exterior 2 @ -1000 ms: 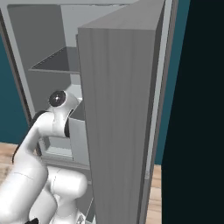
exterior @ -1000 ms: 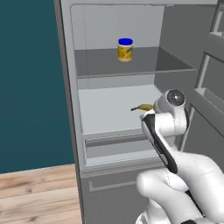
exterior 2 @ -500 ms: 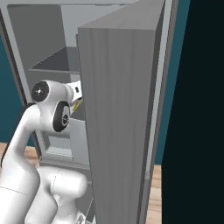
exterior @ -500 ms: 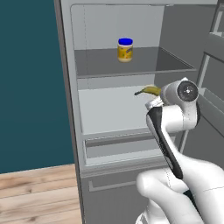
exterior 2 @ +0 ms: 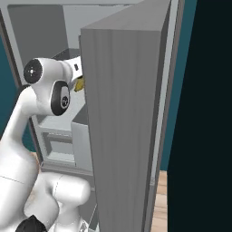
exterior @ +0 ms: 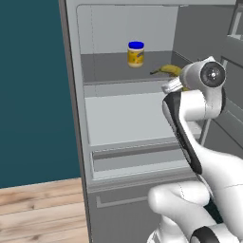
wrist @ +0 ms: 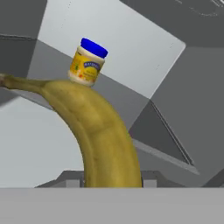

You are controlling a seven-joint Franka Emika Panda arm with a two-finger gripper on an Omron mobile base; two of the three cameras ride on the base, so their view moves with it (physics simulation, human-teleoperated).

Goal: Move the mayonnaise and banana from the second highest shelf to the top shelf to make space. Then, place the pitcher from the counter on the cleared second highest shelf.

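Banana [wrist: 103,131] lengthwise along the gripper, stem toward mayonnaise [wrist: 88,61]

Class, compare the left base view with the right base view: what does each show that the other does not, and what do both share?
Left base view: the mayonnaise on the dark top shelf, the pale second highest shelf bare, and teal wall. Right base view: the grey fridge door edge-on, hiding much of the interior. Both: the white arm, and the banana carried at top-shelf height.
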